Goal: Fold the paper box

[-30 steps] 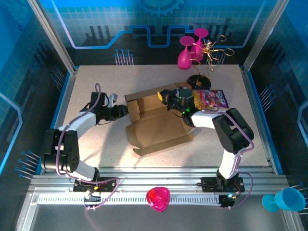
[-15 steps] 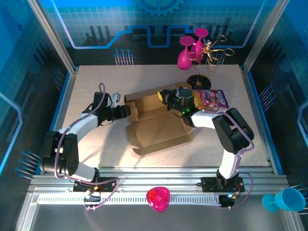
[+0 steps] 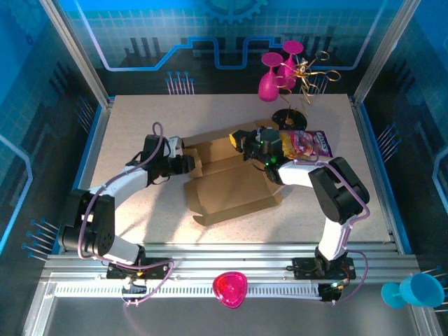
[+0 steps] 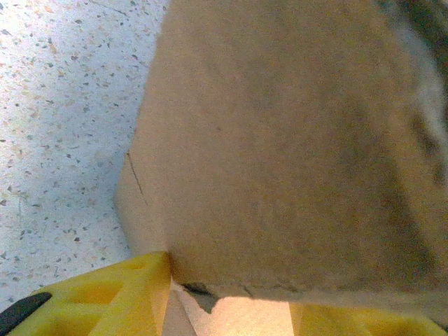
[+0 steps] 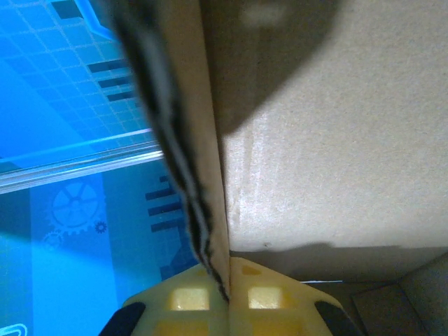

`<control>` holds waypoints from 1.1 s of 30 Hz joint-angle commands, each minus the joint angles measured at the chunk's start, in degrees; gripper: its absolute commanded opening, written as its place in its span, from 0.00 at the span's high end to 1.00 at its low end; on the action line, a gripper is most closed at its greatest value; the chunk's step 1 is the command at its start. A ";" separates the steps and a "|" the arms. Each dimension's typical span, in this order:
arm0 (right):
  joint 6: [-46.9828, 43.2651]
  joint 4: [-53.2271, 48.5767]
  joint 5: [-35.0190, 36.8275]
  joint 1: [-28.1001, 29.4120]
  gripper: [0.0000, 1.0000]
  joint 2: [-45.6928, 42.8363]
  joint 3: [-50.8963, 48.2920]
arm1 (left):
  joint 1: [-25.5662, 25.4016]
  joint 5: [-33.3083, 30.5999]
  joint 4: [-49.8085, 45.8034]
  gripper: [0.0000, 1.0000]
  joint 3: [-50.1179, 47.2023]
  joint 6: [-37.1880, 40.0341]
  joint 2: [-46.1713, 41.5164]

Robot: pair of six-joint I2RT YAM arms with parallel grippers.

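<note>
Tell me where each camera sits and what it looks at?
Top: above and behind, looking down at the table, the box, the left arm and right arm.
Left wrist: on the left arm, facing a box wall up close; yellow fingers below.
Right wrist: on the right arm, facing a box edge pinched by its fingers.
Shared: all see the box.

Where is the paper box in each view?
Top view: the paper box lies open in the middle of the table.
Left wrist view: centre and right, above the left fingers.
Right wrist view: right half, edge between the right fingers.
Shared landmark: the blue gear drawing, top and right wrist views.
</note>
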 commanded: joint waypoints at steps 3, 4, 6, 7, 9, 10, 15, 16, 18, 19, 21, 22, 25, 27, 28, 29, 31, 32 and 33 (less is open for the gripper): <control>-0.65 1.35 0.96 0.97 1.00 -0.07 -0.15 | -3.51 -11.51 3.54 0.52 0.10 0.90 0.22; -0.76 2.56 1.26 1.13 1.00 0.16 -0.57 | -3.90 -13.08 3.86 0.52 -0.16 0.55 0.23; -1.28 4.56 1.30 1.26 1.00 0.37 -1.62 | -4.53 -15.73 4.93 0.52 -0.66 -0.11 0.18; -1.33 5.66 1.25 1.30 1.00 0.56 -2.10 | -4.78 -16.42 5.47 0.52 -0.67 -0.22 0.23; -0.95 7.27 1.20 1.35 1.00 1.05 -3.01 | -5.45 -18.61 5.62 0.52 -0.40 -0.23 0.74; -0.86 7.81 1.36 1.29 1.00 1.11 -3.02 | -5.67 -19.31 5.76 0.52 -0.29 -0.19 1.17; -0.46 9.60 1.36 1.28 1.00 2.03 -5.66 | -6.69 -22.52 6.67 0.51 0.57 -0.05 3.97; -0.34 9.87 1.34 1.35 1.00 2.10 -5.68 | -6.74 -22.89 6.96 0.51 0.64 -0.12 4.53; -0.15 10.04 1.45 1.34 1.00 2.46 -5.57 | -6.92 -23.33 7.88 0.51 0.87 -0.30 5.53; -0.08 10.16 1.48 1.26 1.00 2.54 -5.49 | -7.13 -23.95 8.07 0.52 1.02 -0.42 5.92; 0.13 10.57 1.48 1.26 1.00 3.04 -5.34 | -7.61 -25.67 8.71 0.54 1.18 -0.70 6.48; 0.29 10.81 1.61 1.19 1.00 3.24 -5.16 | -7.90 -26.49 8.97 0.54 1.23 -0.97 6.63; 1.06 11.64 1.90 1.26 1.00 3.85 -4.80 | -8.81 -28.99 9.57 0.58 1.67 -1.78 7.56; 1.48 12.13 2.22 1.33 1.00 4.12 -4.56 | -9.82 -31.42 9.38 0.60 2.05 -2.58 8.44; 1.68 12.35 2.27 1.33 1.00 4.26 -4.40 | -10.22 -32.75 9.22 0.61 2.19 -2.96 8.70; 1.90 12.49 2.44 1.34 1.00 4.30 -4.21 | -10.67 -33.95 9.22 0.63 2.18 -3.35 9.10; 2.13 12.45 2.62 1.39 1.00 4.22 -3.84 | -11.30 -36.19 8.75 0.69 2.39 -4.67 9.70; 2.21 12.45 2.61 1.43 1.00 4.22 -3.66 | -11.52 -37.10 8.45 0.71 2.56 -5.26 10.13; 2.29 12.41 2.67 1.40 1.00 4.24 -3.69 | -11.66 -37.58 8.32 0.73 2.73 -5.81 10.55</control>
